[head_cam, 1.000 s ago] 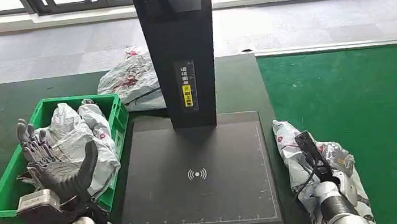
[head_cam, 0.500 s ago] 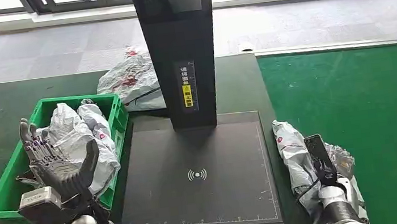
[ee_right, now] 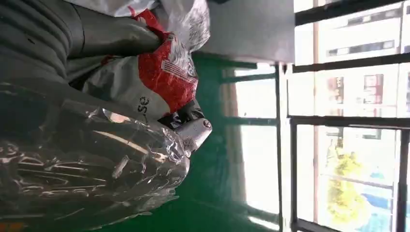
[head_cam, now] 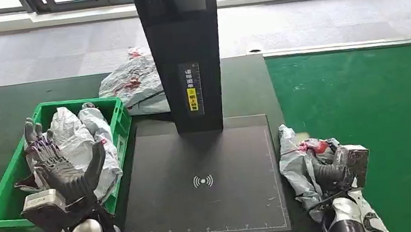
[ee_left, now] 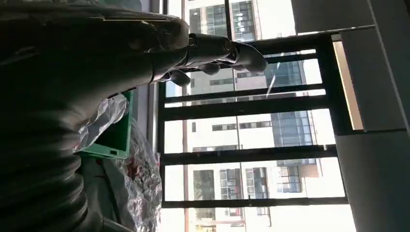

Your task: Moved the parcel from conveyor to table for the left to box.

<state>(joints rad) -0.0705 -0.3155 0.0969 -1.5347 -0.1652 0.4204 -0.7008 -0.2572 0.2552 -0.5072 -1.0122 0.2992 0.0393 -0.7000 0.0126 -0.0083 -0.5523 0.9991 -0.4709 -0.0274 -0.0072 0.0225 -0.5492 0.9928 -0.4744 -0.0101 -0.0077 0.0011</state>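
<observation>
the right hand (head_cam: 340, 173) is gripping a crumpled grey plastic parcel with red print (head_cam: 301, 166), which is sitting just right of the flat black scanner pad (head_cam: 202, 181) on the dark bench (head_cam: 246, 81). left of that pad, the left hand (head_cam: 59, 172) is hovering with its fingers spread, holding nothing, over the green plastic crate (head_cam: 124, 120) of bagged parcels.
</observation>
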